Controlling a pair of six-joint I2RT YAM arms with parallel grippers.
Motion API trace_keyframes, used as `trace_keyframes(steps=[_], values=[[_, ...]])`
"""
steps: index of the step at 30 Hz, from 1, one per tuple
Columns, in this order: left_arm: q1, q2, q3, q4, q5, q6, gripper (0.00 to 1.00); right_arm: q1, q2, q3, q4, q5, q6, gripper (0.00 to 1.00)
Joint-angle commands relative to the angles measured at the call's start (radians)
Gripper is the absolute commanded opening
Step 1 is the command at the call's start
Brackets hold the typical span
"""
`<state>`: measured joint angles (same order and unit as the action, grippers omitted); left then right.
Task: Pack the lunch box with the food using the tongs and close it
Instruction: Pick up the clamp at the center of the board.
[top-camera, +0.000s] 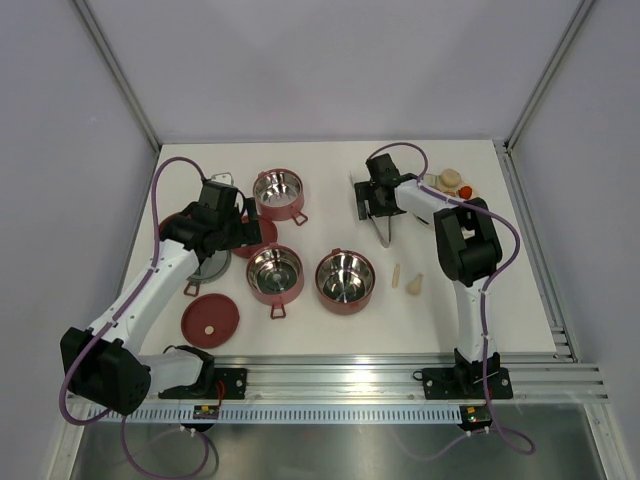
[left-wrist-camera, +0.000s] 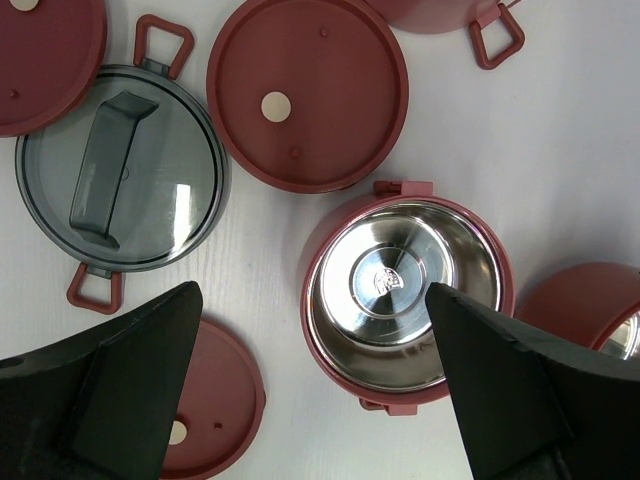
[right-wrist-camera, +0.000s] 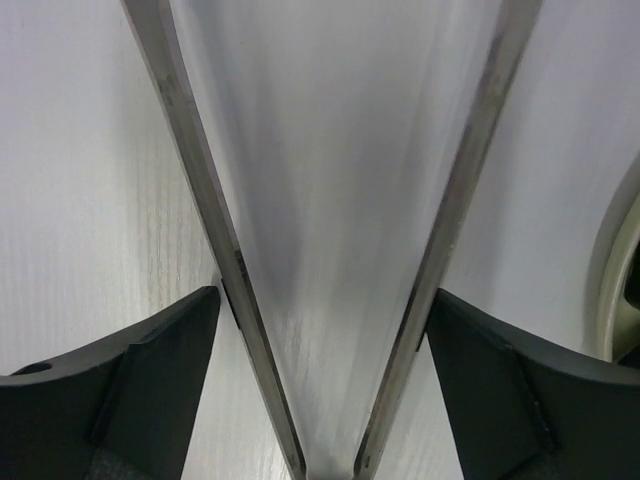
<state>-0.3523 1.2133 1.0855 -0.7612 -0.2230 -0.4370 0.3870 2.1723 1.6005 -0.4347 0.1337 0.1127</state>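
Right gripper (right-wrist-camera: 320, 400) is straddling the tongs (right-wrist-camera: 330, 250) near the table's far edge, jaws wide, gripping nothing; keep both arms centred, then be closing evenly.

text: none readable | bowl (left-wrist-camera: 405, 290) floor: stamped emblem, too small to read

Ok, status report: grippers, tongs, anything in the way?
Both grippers open. Right gripper straddles the tongs on the table, no grip. Left gripper over an empty bowl. Nothing blocking.
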Motion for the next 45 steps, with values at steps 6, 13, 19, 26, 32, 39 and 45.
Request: trace_keyframes(steps=[6,13,19,26,32,39,45], values=[[-0.001,0.012,0.014,0.033,0.031,0.011,0.99,0.010,0.006,-0.013,0.056,0.038,0.016,0.57],[-0.001,0.014,0.016,0.037,0.042,0.006,0.99,0.010,-0.101,0.004,-0.022,-0.023,0.053,0.28],[-0.001,0.014,0.022,0.046,0.048,0.006,0.99,0.010,-0.255,0.009,-0.153,-0.075,0.126,0.28],[-0.002,0.011,0.021,0.040,0.048,0.007,0.99,0.010,-0.457,-0.043,-0.292,-0.105,0.196,0.28],[-0.001,0.003,0.024,0.028,0.044,0.003,0.99,0.007,-0.546,-0.070,-0.435,-0.086,0.222,0.29],[-0.001,-0.038,0.016,0.026,0.022,0.011,0.99,-0.033,-0.649,-0.083,-0.555,-0.117,0.261,0.32],[-0.001,-0.049,0.011,0.025,-0.003,0.018,0.99,-0.138,-0.735,-0.129,-0.590,-0.212,0.282,0.34]])
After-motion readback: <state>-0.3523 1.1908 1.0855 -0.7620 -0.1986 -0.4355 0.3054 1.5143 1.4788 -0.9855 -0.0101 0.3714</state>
